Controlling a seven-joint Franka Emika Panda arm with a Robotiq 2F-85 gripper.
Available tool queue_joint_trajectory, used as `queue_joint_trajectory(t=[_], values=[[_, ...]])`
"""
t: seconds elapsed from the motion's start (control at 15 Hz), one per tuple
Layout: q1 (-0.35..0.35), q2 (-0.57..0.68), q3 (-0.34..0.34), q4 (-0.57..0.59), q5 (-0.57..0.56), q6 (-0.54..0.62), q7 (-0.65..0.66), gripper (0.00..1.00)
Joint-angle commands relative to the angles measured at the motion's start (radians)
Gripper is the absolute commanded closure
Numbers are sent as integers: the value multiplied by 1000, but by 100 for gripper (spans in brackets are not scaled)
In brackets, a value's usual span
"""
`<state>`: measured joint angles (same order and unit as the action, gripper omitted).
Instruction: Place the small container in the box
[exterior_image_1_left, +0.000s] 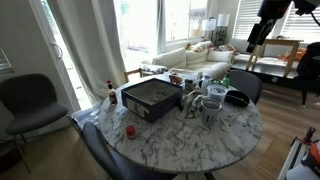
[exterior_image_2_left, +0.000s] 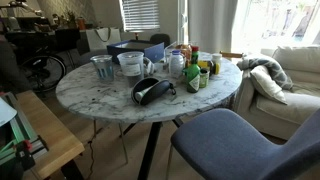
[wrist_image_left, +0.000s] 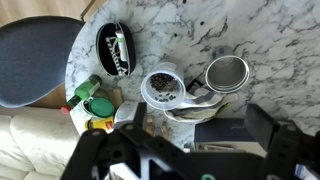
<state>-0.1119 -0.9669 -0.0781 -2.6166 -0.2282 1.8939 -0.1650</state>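
In an exterior view the small container (exterior_image_1_left: 130, 130) stands upright on the marble table (exterior_image_1_left: 185, 142), near the front left corner of the box (exterior_image_1_left: 152, 98) but apart from it. It is too small to show any facing. The box's long axis runs roughly left to right. Far right of the box and high above it hangs the gripper (exterior_image_1_left: 254, 40). In the wrist view its fingers (wrist_image_left: 262, 125) are spread wide and hold nothing.
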Motion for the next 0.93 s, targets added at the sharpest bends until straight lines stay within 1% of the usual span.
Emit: queue_joint_trajectory(t=[0.0, 0.4, 0.47, 0.53, 0.6, 0.73, 0.87], values=[[14, 0, -9, 4, -9, -6, 9, 0], [14, 0, -9, 4, -9, -6, 9, 0], [72, -5, 1, -31, 44, 20, 0, 0], [99, -13, 32, -60, 55, 49, 2, 0], [159, -13, 64, -89, 105, 83, 11, 0], [244, 30, 113, -106, 191, 146, 28, 0], [331, 91, 180, -128, 255, 236, 37, 0]])
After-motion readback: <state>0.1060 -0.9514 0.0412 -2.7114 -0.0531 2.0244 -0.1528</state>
